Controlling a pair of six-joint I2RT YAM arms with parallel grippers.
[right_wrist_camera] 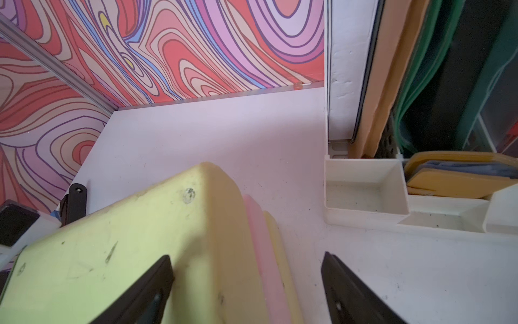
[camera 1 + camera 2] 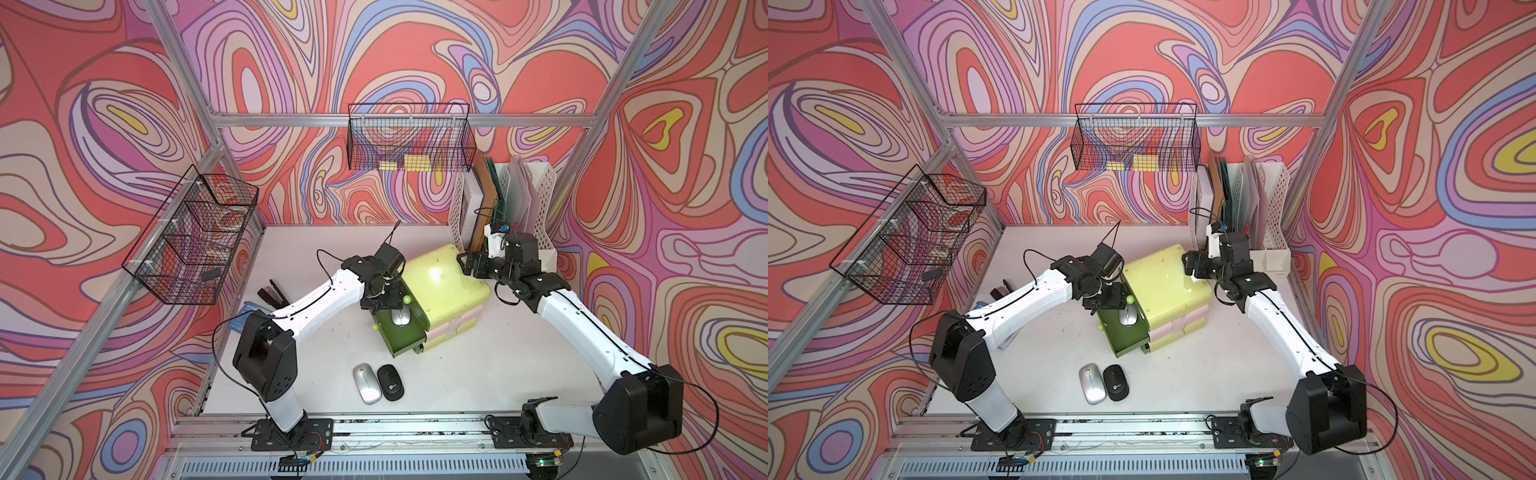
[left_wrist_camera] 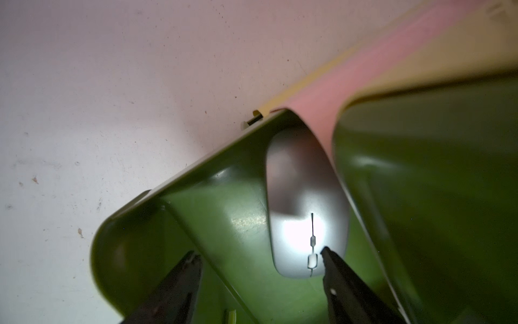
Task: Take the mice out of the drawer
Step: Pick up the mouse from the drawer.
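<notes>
Both top views: glossy dark green plastic drawer [image 2: 407, 347] pulled out of rounded pale yellow-green plastic cabinet [image 2: 449, 282]. Shiny silver oval mouse [image 2: 401, 318] inside, under left gripper [image 2: 385, 305]. White tabletop [image 2: 478, 374]: second silver mouse [image 2: 366, 383] just beside matte black oval mouse [image 2: 390, 382].

Left wrist: black fingers [image 3: 336, 269] spread, nothing held; one tip at mouse's scroll wheel.

Right wrist: right gripper [image 1: 246, 256] spread, empty, over cabinet's scuffed corner.

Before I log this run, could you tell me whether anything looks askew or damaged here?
The pale yellow-green plastic drawer cabinet sits skewed to the white table's edges, and its top carries dark scuffs and scratches. Nothing looks spilled or broken.
</notes>
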